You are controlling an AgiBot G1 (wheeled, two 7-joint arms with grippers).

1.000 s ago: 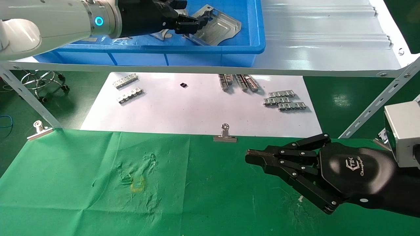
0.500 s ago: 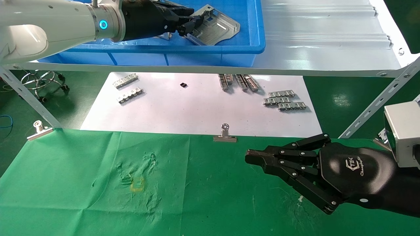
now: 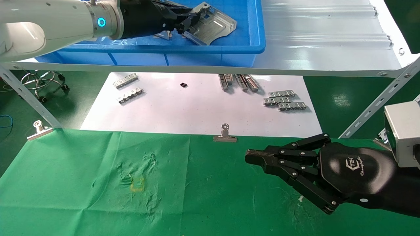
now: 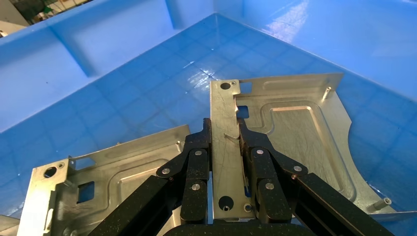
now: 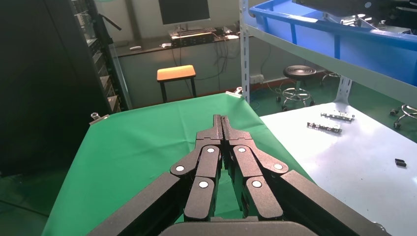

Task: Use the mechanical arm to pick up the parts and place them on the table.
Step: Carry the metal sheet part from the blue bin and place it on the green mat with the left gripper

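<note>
My left gripper (image 3: 187,20) reaches into the blue bin (image 3: 197,49) on the shelf. It is shut on the folded edge of a silver part (image 3: 215,25). In the left wrist view its jaws (image 4: 224,133) clamp that folded strip from both sides, and the embossed plate (image 4: 300,137) lies on the bin floor. A second part (image 4: 123,172) lies in the bin beside it. My right gripper (image 3: 250,158) is shut and empty, hovering over the right side of the green cloth table (image 3: 82,203), as the right wrist view (image 5: 222,120) also shows. A faint yellow mark (image 3: 137,183) sits on the cloth.
The white metal shelf (image 3: 328,39) carries the bin, with slanted braces (image 3: 370,108) at the sides. Below lies a white paper sheet (image 3: 197,111) with several narrow notched strips (image 3: 284,100). Metal clips (image 3: 225,135) (image 3: 39,129) pin the cloth's far edge.
My left gripper has closed on the part and drawn it slightly left in the bin. The right arm has not moved.
</note>
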